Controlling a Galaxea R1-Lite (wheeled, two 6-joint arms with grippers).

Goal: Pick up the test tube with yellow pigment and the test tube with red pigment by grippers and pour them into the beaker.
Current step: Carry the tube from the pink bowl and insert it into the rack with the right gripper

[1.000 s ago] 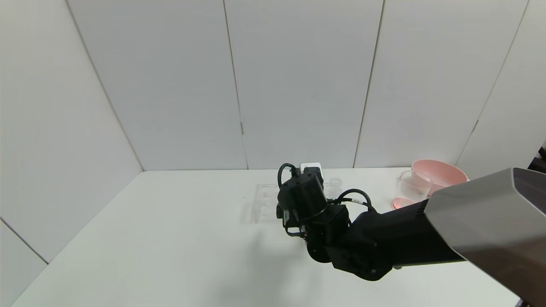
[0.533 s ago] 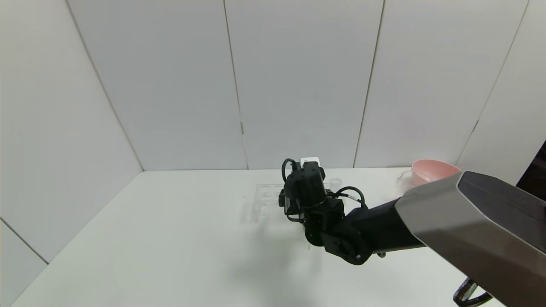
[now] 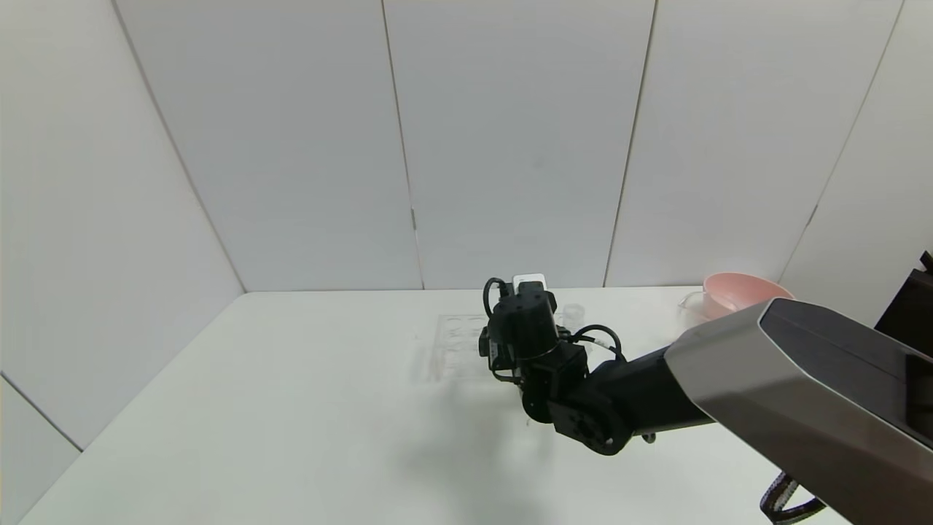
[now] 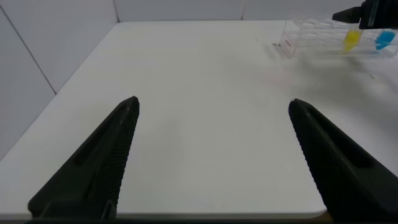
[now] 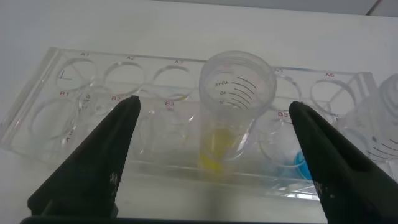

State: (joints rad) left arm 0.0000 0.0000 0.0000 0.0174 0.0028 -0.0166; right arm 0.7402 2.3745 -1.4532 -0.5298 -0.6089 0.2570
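Yellow-tipped test tube [image 5: 233, 112] between released right end effector [image 5: 211, 162] fingers — arm's edged fwd.

I see the test tube with yellow pigment [image 5: 236, 93] standing upright in a clear rack [image 5: 74, 118]; the beaker [image 3: 694, 302] sits partly hidden, far right.

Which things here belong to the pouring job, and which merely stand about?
Job:
- test tube with yellow pigment, upright in the clear rack
- right gripper, open either side of it
- beaker, mostly hidden by the arm

Standing about:
- blue-tipped tube
- pink bowl
- left gripper, open, away from the rack
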